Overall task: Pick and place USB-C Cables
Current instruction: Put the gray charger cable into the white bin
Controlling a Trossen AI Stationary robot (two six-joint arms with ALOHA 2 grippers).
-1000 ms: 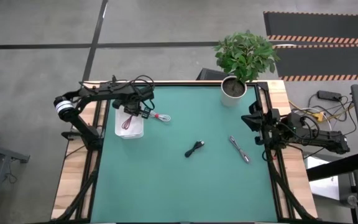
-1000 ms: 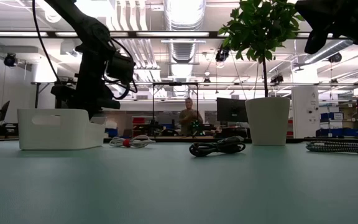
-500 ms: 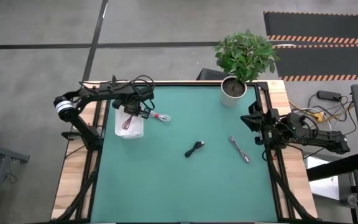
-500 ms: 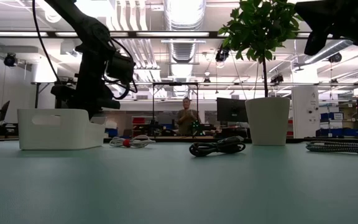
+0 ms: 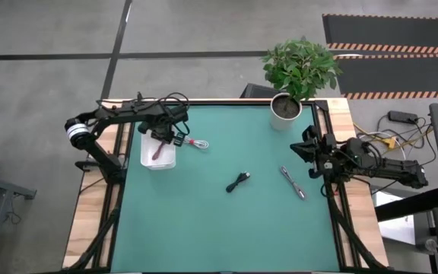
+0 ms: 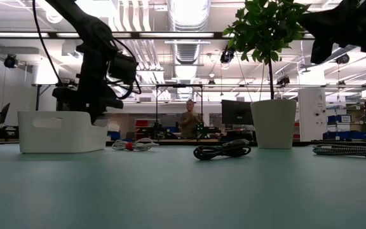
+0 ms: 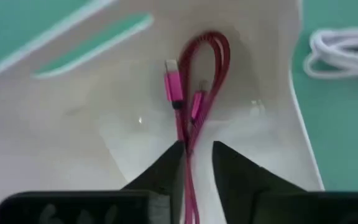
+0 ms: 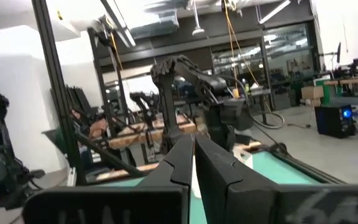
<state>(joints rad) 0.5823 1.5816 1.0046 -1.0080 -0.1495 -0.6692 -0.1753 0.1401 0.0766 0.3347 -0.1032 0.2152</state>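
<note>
Green bench (image 5: 226, 228), four cables, one already in the white tray (image 5: 147, 158).
Beyond the bench lies a lit workshop, where a person (image 6: 188, 119) stands far off. The left gripper (image 7: 194, 163) hangs over the tray, its fingers nearly closed on the red cable (image 7: 194, 93), whose lower end is cut off from view. The white cable (image 5: 198, 143) lies just beside the tray, the black cable (image 5: 239, 181) mid-bench, the grey cable (image 5: 293, 183) nearer the right gripper (image 8: 192, 163), which waits at the bench's right edge with fingers pressed together, holding nothing. A potted plant (image 5: 295, 72) stands at the far edge.

Bright overhead lamps – wrist views soft, blurred
</note>
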